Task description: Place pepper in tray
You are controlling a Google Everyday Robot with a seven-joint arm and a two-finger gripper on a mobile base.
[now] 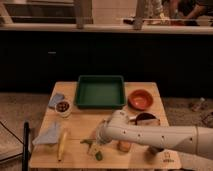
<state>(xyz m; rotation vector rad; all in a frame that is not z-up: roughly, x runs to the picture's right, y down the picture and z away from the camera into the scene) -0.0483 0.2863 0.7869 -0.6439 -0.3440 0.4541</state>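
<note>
The pepper (pixel 98 155) is a dark green curved shape lying near the front edge of the wooden table, partly hidden under my gripper. My gripper (pixel 96 145) sits at the end of the white arm that comes in from the right. It is low over the pepper and seems to touch it. The tray (pixel 100 103) is a square dark green container with raised sides at the back middle of the table. It stands well behind the gripper.
An orange bowl (pixel 140 99) and a dark bowl (pixel 145 118) stand right of the tray. An orange carrot piece (pixel 123 146) lies just right of the gripper. A yellow banana-like item (pixel 62 145), blue cloths (pixel 49 134) and a small cup (pixel 63 107) are on the left.
</note>
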